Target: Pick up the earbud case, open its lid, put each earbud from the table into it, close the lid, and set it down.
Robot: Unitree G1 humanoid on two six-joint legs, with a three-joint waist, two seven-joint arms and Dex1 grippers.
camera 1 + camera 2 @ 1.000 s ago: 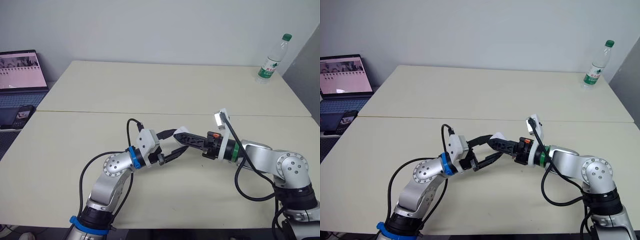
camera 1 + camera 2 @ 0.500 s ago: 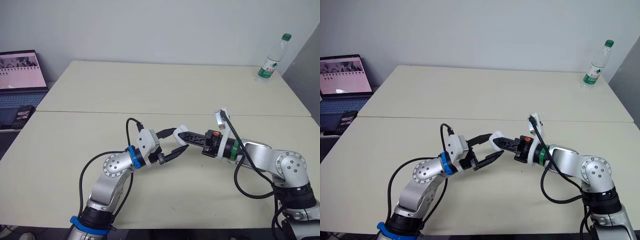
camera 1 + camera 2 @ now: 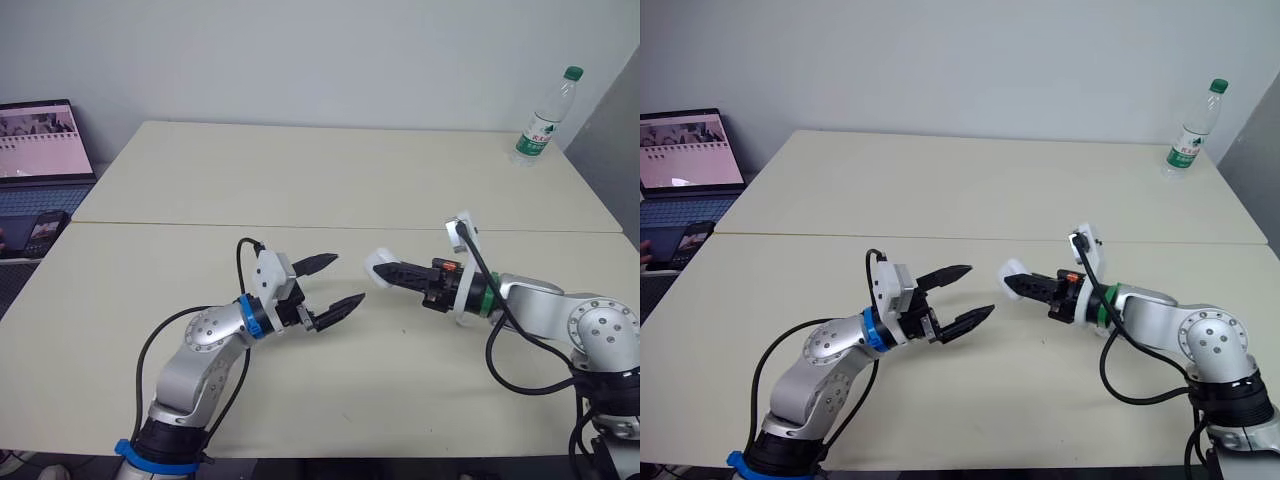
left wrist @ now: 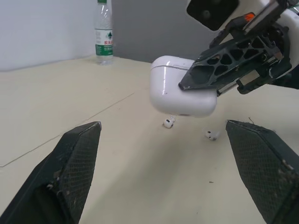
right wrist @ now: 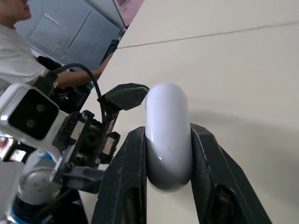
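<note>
Over the near middle of the table [image 3: 300, 180], grips the closed earbud case [image 3: 377, 261] in the right gripper [image 3: 390, 270], clear of the surface. Spreads the left gripper [image 3: 348, 278] wide and empty, left of the case and apart from it. Has two earbuds [image 4: 168, 122] lying on the table near the case.

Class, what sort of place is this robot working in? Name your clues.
Most likely an office or lab workroom: plain pale tables pushed together, an open laptop beside them, and a water bottle at the far corner.
</note>
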